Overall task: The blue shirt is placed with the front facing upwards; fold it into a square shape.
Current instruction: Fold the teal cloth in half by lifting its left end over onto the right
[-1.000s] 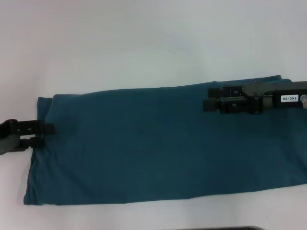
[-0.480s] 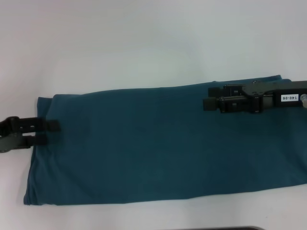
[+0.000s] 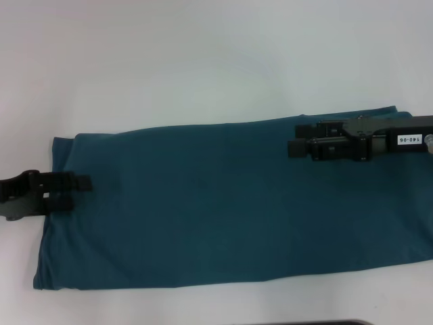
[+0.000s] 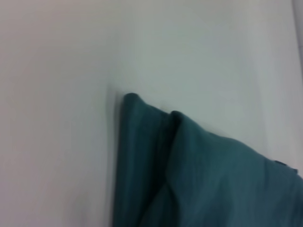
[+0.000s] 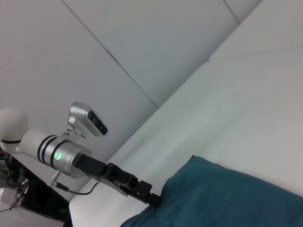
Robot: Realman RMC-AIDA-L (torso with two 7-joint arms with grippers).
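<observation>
Right, the blue shirt (image 3: 230, 203) lies flat across the white table (image 3: 203, 61), already folded into a long band running from one side of the robot's view to the other, its plain side up with no lettering showing. It reaches out past the right edge of the head view, and its far right corner sits a little higher than the rest.

At the shirt's left end, the left gripper (image 3: 74, 192) comes in low from the side, its two dark fingers (image 3: 67, 181) pointing inward over the cloth's edge. The fingers stand apart, one above the other in the head view, with a strip of teal visible between them, so they are spread and not clamped on anything that I can see. From that arm's own camera, a folded corner of the shirt (image 4: 199, 175) shows doubled layers lying on the table surface.

Over at the far right corner, the right gripper (image 3: 292, 139) hovers above the fabric, its black body stretched along the upper edge with a small white label (image 3: 404, 139) on it. Whether its fingers are apart or together I cannot tell. Its wrist camera looks across the shirt (image 5: 222, 198) toward the left arm (image 5: 71, 156), whose fingers meet the cloth's edge there.
</observation>
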